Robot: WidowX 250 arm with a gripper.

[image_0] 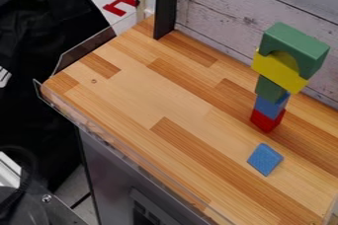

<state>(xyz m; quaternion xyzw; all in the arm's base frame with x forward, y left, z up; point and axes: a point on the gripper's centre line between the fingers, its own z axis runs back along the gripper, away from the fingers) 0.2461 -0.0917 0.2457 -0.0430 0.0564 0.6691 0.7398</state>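
Block tower (280, 71) | near wall (224, 17) | blue block (265, 159) apart, inside counter edge (132, 148)

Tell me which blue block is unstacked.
The blue block lying by itself on the counter; the other blue one sits between the red block and a green block.

A hand could pass low over the broad left and middle stretch of the desk (145, 86). At the right, the block tower (271, 90) stands in the way, its wider top overhanging the narrow column near the wall (221, 12). A low blue block (265, 160) lies in front. The black post (165, 7) and transparent guard (86, 49) bound the far left.
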